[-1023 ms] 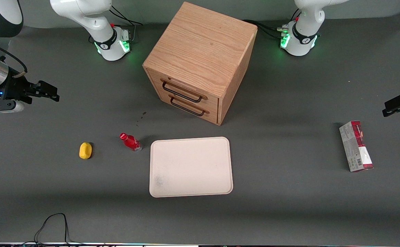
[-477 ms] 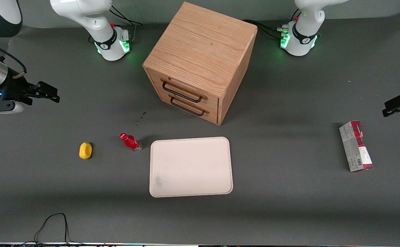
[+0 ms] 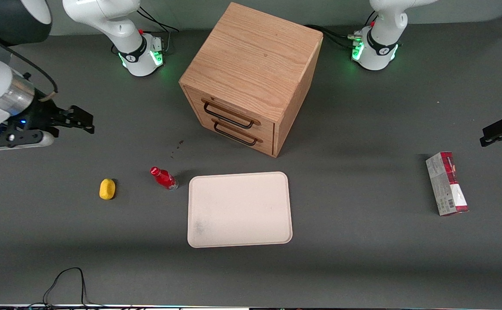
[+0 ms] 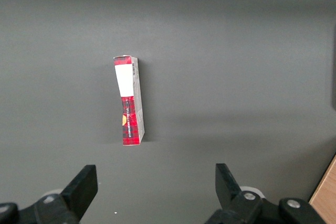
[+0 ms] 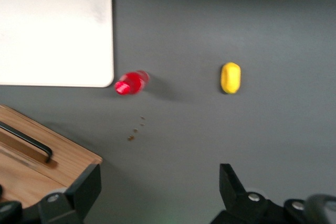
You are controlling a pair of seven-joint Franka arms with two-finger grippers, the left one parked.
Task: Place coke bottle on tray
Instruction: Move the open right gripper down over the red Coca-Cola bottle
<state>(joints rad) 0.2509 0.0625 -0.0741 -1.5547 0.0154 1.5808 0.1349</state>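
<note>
Gripper (image 3: 88, 122): hangs above the bare table toward the working arm's end, well apart from the coke bottle and farther from the front camera than it; jaws spread wide with nothing between them, as the right wrist view shows with both fingertips (image 5: 88, 182) far apart.
Coke bottle (image 3: 163, 178): stands on the table just beside the tray's corner, not on it; the front view shows its red cap leaning away from the tray, while the right wrist view (image 5: 129, 83) sees it almost from above as a red round.
Tray (image 3: 240, 209): lies flat on the table, nearer the front camera than the drawer cabinet; only the front view shows all of it, the right wrist view (image 5: 52, 35) cuts it off.
Yellow lump (image 3: 107, 189): on the table, near the coke bottle on the side away from the tray; seen in both front and right wrist (image 5: 230, 77) views.
Drawer cabinet (image 3: 251, 77): whole in the front view with two dark handles; only a corner appears in the right wrist view (image 5: 37, 156).
Red-and-grey carton (image 3: 446, 183): toward the parked arm's end; the left wrist view (image 4: 129, 100) shows it alone on grey table.
</note>
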